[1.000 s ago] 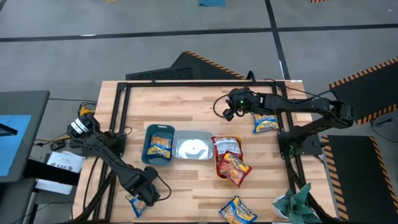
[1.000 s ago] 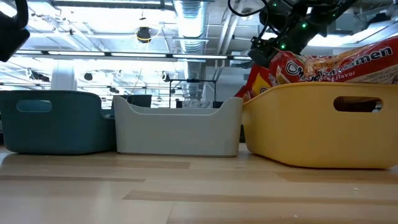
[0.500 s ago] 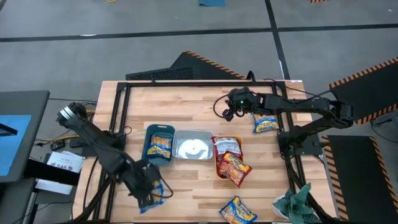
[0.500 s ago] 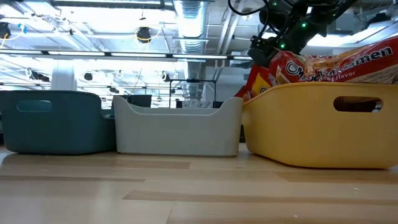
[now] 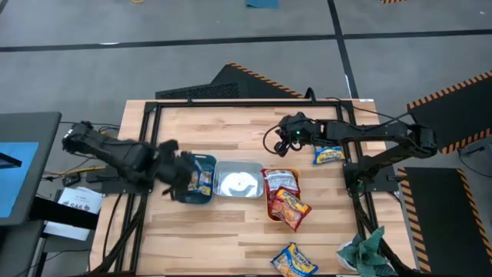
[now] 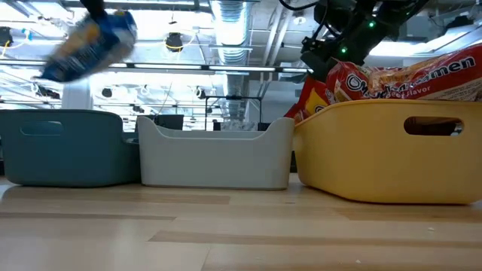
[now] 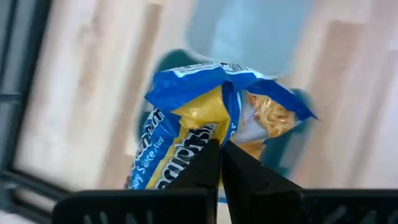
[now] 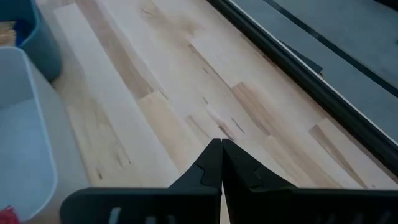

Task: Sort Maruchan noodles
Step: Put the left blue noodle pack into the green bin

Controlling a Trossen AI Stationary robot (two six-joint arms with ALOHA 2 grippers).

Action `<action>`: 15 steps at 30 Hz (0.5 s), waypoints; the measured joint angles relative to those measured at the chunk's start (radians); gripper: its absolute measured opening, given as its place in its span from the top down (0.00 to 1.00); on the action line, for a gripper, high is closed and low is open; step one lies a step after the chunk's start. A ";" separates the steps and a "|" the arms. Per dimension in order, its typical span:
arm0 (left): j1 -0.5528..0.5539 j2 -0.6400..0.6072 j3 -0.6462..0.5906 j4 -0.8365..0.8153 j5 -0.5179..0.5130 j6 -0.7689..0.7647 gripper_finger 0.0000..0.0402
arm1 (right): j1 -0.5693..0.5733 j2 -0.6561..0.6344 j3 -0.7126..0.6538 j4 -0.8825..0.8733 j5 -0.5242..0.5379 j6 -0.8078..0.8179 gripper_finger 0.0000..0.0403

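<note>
Maruchan noodles in a crinkly yellow-and-blue plastic packet [image 7: 211, 134] are pinched by one edge in the closed left pincer [image 7: 219, 155], hanging above the teal plastic bin [image 5: 201, 196]. The right pincer [image 8: 221, 155] is closed on nothing over the bare wooden table [image 8: 186, 93].

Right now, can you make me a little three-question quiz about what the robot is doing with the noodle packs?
1. True or false: the left hand holds a yellow and blue noodle packet in the air.
2. Which bin has the red-orange packets in it?
A. the teal bin
B. the clear bin
C. the orange bin
3. Fill in: the right hand is shut and holds ____.

Key: 1 true; 2 C; 3 nothing.
</note>
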 joint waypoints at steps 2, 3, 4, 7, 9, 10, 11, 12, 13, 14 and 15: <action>0.073 0.002 0.000 0.011 0.002 0.097 1.00 | 0.008 0.000 0.000 0.000 -0.001 0.000 0.94; 0.106 0.006 0.000 0.024 0.009 0.150 1.00 | 0.009 0.000 0.000 0.000 -0.001 0.000 0.94; 0.137 0.010 0.000 0.042 0.025 0.203 1.00 | 0.013 0.000 0.000 0.000 -0.002 0.000 0.94; 0.215 0.012 -0.012 0.084 0.063 0.331 1.00 | 0.020 0.000 0.000 0.000 -0.002 0.000 0.94; 0.265 0.011 -0.038 0.097 0.093 0.384 1.00 | 0.019 0.000 0.000 -0.004 -0.002 0.004 0.94; 0.287 0.013 -0.054 0.095 0.107 0.401 1.00 | 0.020 0.000 0.000 -0.007 -0.002 0.016 0.94; 0.305 0.013 -0.070 0.088 0.118 0.413 1.00 | 0.019 0.000 0.000 -0.013 -0.002 0.025 0.94; 0.320 0.013 -0.087 0.086 0.126 0.422 1.00 | 0.018 0.000 0.000 -0.023 -0.002 0.030 0.94; 0.332 0.012 -0.107 0.094 0.138 0.432 1.00 | 0.018 0.000 0.000 -0.029 -0.002 0.031 0.94; 0.341 0.011 -0.129 0.108 0.154 0.444 1.00 | 0.019 0.000 0.000 -0.032 -0.002 0.033 0.94; 0.346 0.012 -0.152 0.120 0.167 0.454 1.00 | 0.019 0.000 0.000 -0.033 -0.002 0.035 0.94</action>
